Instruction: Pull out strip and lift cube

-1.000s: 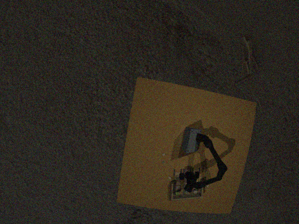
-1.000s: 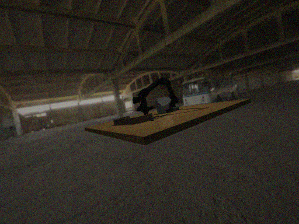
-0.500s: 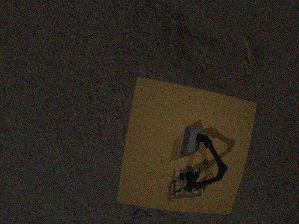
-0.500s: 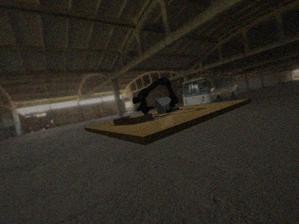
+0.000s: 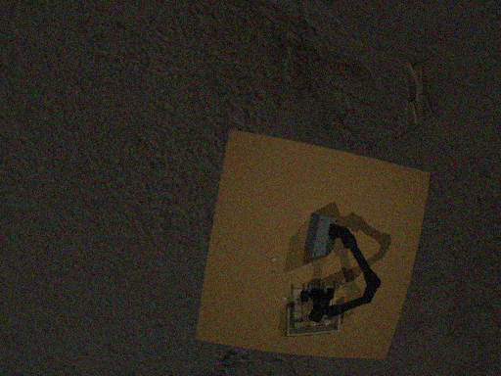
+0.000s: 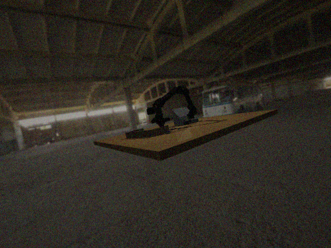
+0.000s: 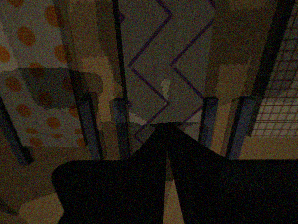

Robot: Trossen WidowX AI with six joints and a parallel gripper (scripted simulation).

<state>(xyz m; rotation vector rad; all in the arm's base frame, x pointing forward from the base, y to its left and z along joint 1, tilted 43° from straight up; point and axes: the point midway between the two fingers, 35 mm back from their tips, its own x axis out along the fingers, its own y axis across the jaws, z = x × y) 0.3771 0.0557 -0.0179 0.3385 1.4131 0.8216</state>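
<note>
Purple zigzags run along the grey strip (image 7: 167, 60) past the closed gripper (image 7: 167, 131).

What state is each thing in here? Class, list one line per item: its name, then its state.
Tool: shut, nothing between its fingers, tips low over the zigzag strip.
Zigzag strip: lying flat, running straight ahead of the tool.
Dotted strip: lying flat, to the left.
Grid strip: lying flat, to the right.
Labelled cube: not discernible in the dark views.

No lettering, number or brand can be read — every view is dim and grainy.
</note>
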